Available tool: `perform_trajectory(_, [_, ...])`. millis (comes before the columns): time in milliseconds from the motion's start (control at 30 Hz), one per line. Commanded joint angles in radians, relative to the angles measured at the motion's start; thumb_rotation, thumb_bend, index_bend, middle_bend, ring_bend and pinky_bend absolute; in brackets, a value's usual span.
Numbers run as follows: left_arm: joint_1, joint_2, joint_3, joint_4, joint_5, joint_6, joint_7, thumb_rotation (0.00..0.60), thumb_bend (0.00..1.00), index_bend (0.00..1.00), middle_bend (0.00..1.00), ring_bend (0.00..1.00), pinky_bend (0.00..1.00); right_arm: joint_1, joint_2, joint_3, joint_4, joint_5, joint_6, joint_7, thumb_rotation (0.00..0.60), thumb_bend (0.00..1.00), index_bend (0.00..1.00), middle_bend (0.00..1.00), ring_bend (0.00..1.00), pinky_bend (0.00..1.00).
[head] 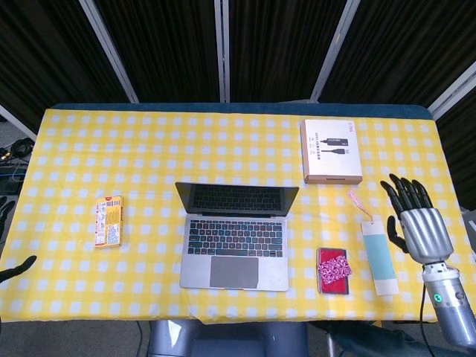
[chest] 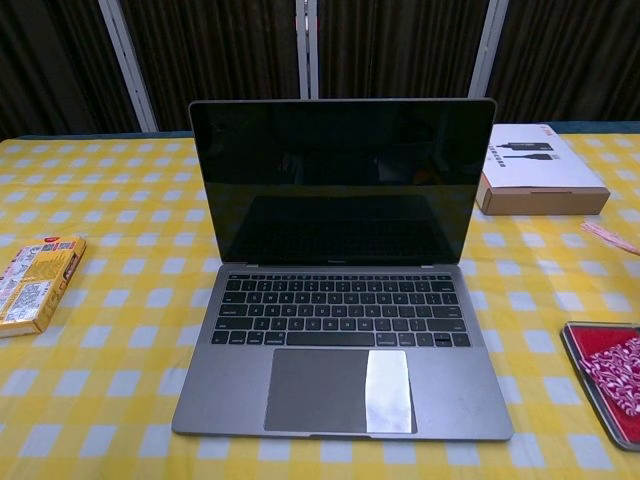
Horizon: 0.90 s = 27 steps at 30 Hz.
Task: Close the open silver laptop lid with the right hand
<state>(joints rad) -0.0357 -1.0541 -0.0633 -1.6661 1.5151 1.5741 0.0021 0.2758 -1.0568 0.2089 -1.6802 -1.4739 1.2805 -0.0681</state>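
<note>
The silver laptop [head: 235, 244] stands open in the middle of the yellow checked table, screen dark and lid [chest: 342, 180] upright. My right hand [head: 415, 219] hovers over the table's right side, fingers spread and holding nothing, well to the right of the laptop and beside the pale blue bookmark [head: 378, 256]. Only dark fingertips of my left hand [head: 13, 269] show at the left edge of the head view, apart and holding nothing. Neither hand appears in the chest view.
A white and tan box [head: 332, 151] lies behind the laptop to the right. A red patterned case [head: 333, 270] sits right of the laptop's front corner. A yellow snack packet [head: 108, 222] lies to the left.
</note>
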Motion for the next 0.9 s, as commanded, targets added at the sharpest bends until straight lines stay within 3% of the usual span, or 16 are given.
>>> perform_trajectory(33, [-0.01, -0.009, -0.008, 0.007, -0.02, -0.02, 0.012, 0.6, 0.0, 0.0, 0.0, 0.0, 0.0, 0.122, 0.062, 0.079, -0.051, 0.085, -0.153, 0.029, 0.6, 1.0, 0.0, 0.0, 0.0, 0.0])
perform_trajectory(267, [-0.033, -0.022, -0.03, 0.018, -0.059, -0.051, 0.028, 0.6, 0.0, 0.0, 0.0, 0.0, 0.0, 0.317, 0.096, 0.163, -0.101, 0.223, -0.417, 0.061, 0.6, 1.0, 0.0, 0.0, 0.0, 0.0])
perform_trajectory(433, [-0.036, -0.028, -0.033, 0.022, -0.072, -0.056, 0.039, 0.6, 0.0, 0.0, 0.0, 0.0, 0.0, 0.455, 0.075, 0.189, -0.087, 0.353, -0.58, 0.037, 0.6, 1.0, 0.01, 0.05, 0.0, 0.0])
perform_trajectory(600, [-0.037, -0.031, -0.036, 0.029, -0.089, -0.063, 0.041, 0.6, 0.0, 0.0, 0.0, 0.0, 0.0, 0.562, 0.031, 0.192, -0.067, 0.486, -0.649, -0.01, 0.6, 1.0, 0.11, 0.15, 0.05, 0.08])
perform_trajectory(900, [-0.037, -0.027, -0.038, 0.03, -0.098, -0.068, 0.034, 0.6, 0.0, 0.0, 0.0, 0.0, 0.0, 0.712, -0.033, 0.137, -0.062, 0.72, -0.68, -0.1, 0.6, 1.0, 0.19, 0.25, 0.19, 0.23])
